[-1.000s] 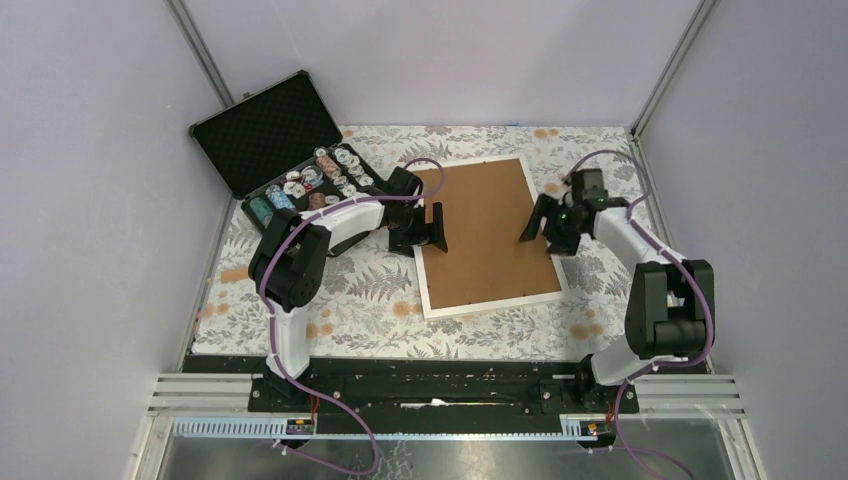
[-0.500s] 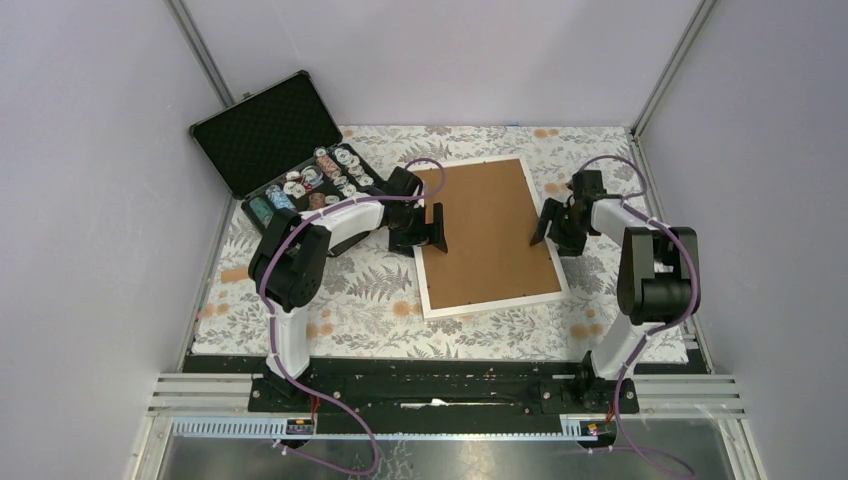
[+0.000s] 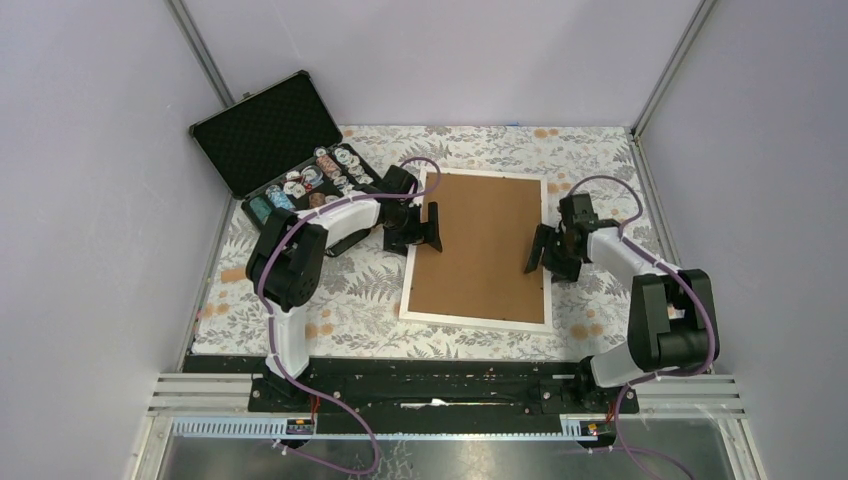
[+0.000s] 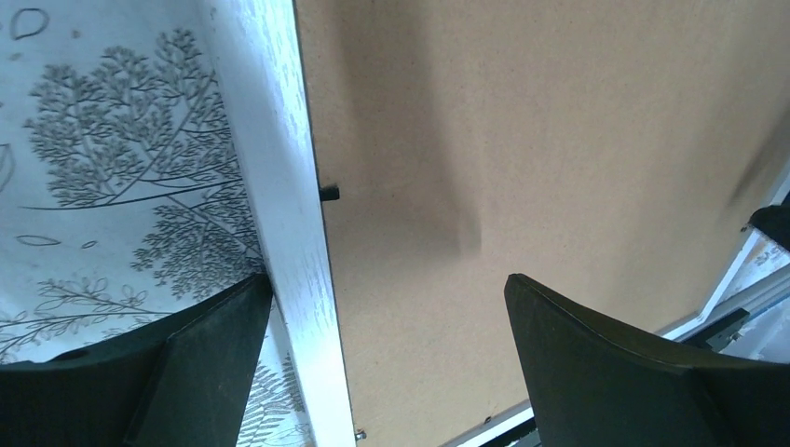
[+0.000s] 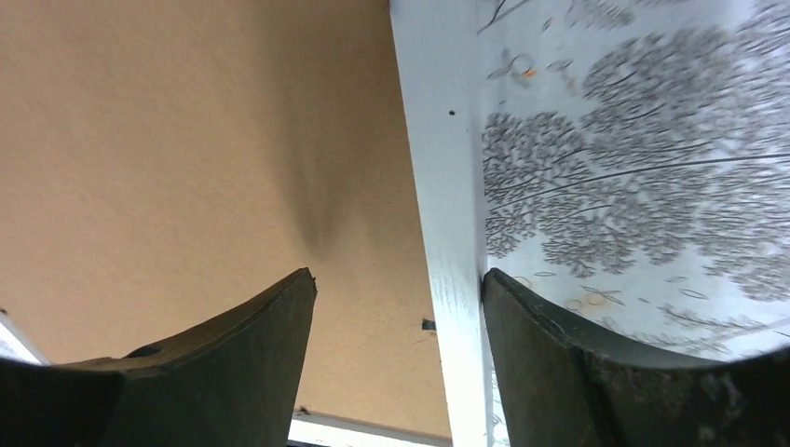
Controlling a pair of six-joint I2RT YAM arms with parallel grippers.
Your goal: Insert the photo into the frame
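The white frame (image 3: 475, 322) lies face down mid-table, its brown backing board (image 3: 482, 245) filling it. The photo is hidden. My left gripper (image 3: 425, 228) stands open astride the frame's left rail (image 4: 289, 205); one finger is over the cloth, the other over the board (image 4: 559, 140), seen from the left wrist gripper (image 4: 388, 279). My right gripper (image 3: 545, 255) is open astride the right rail (image 5: 438, 140). In the right wrist view the gripper (image 5: 397, 275) has its outer finger against the rail's outer edge, and its inner finger stands apart over the board.
An open black case (image 3: 265, 130) with several rows of chips (image 3: 310, 180) sits at the back left, close behind the left arm. A floral cloth (image 3: 350, 300) covers the table. Enclosure walls stand on three sides.
The frame has swung from tilted to nearly square with the table and slid left and nearer. The right gripper moved nearer along its right rail and narrowed a little. The left gripper barely shifted.
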